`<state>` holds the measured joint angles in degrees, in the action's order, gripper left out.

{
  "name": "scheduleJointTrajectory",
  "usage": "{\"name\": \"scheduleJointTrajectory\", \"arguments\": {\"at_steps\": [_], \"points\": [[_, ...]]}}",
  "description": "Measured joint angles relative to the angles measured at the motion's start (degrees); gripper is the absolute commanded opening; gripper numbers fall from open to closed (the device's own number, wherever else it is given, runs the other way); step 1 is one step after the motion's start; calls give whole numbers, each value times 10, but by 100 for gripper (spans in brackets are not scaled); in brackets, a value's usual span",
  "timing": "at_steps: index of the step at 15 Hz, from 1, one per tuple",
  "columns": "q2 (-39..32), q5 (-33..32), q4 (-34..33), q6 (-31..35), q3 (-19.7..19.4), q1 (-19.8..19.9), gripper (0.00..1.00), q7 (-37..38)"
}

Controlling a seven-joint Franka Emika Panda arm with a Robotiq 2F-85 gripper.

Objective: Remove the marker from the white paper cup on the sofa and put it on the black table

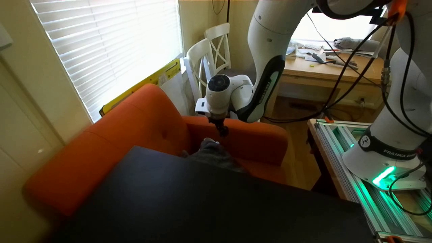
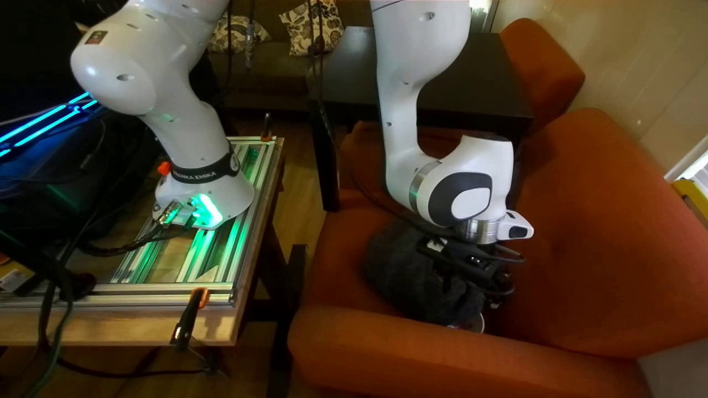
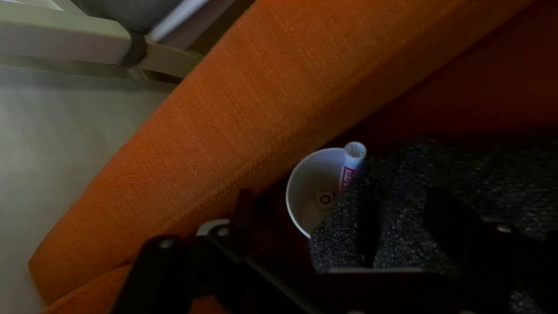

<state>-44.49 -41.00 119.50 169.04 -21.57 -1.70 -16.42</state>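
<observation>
In the wrist view the white paper cup [image 3: 301, 192] stands beside the sofa arm, partly covered by dark grey fabric. The marker [image 3: 354, 158] leans inside it, its whitish end above the rim and a red label below. The cup's rim shows in both exterior views [image 1: 208, 139] [image 2: 480, 322]; the marker is too small to tell there. My gripper [image 3: 339, 188] is open and empty, its dark fingers apart on either side of the cup, above it. It also shows in both exterior views [image 1: 221, 130] [image 2: 470, 293]. The orange sofa [image 1: 141, 118] lies around; the black table [image 1: 202, 202] stands in front.
A dark grey cloth bundle [image 2: 404, 271] lies on the sofa seat against the cup. The padded sofa arm [image 3: 261, 96] rises close beside the cup. White chairs [image 1: 199, 54] stand behind the sofa arm. A wooden desk [image 1: 337, 69] is at the back.
</observation>
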Motion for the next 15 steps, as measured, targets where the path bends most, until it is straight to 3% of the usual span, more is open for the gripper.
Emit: {"name": "scheduleJointTrajectory", "arguments": {"at_steps": [6,15], "points": [[3,0,2,-2,2,7,100,0],[-33,-1,-4,-56,36,13,100,-4]]}}
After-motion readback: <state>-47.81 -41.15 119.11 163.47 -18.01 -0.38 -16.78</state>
